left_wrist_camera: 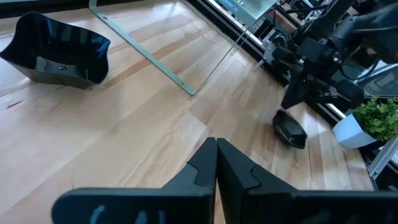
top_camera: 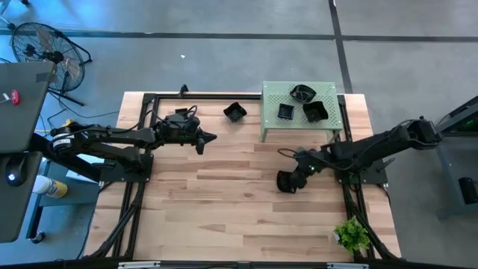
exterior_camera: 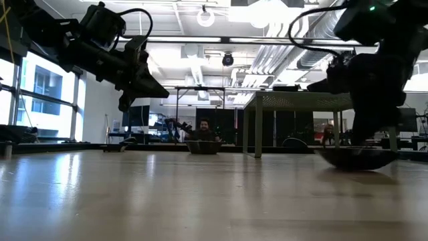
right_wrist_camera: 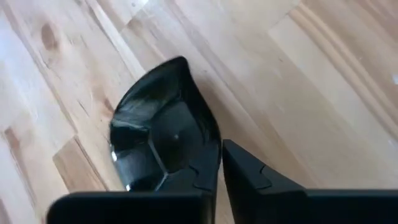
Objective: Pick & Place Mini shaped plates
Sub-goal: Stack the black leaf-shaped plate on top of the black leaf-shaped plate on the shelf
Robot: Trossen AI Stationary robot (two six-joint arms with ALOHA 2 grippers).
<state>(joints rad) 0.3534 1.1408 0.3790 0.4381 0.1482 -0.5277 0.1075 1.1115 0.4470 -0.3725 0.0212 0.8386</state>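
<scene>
One glossy black mini plate [top_camera: 286, 182] sits on the wooden table right of centre, and my right gripper [top_camera: 293, 176] stands over it, shut on it. A second, wavy-edged black plate [top_camera: 234, 112] rests on its base near the table's far edge, left of the pale green perforated stand [top_camera: 272, 119]. Three more black plates [top_camera: 302, 93] lie on top of the stand. My left gripper [top_camera: 213, 137] hovers shut and empty above the table's left half, pointing right; the wavy plate [left_wrist_camera: 59, 53] lies beyond it. My right gripper [right_wrist_camera: 220, 168] pinches the plate's rim [right_wrist_camera: 214, 140] between its two fingers, one finger over the inside of the dish and one outside it. It comes from above, slanting down. The plate [exterior_camera: 354, 158] rests on the table with its underside.
A small potted plant [top_camera: 351, 235] stands at the table's near right corner. Black frame rails run along the left, right and far sides. The stand's legs [exterior_camera: 257, 130] rise at the far right. A person [exterior_camera: 204, 127] sits beyond the table. Bare wood lies across the middle and near part.
</scene>
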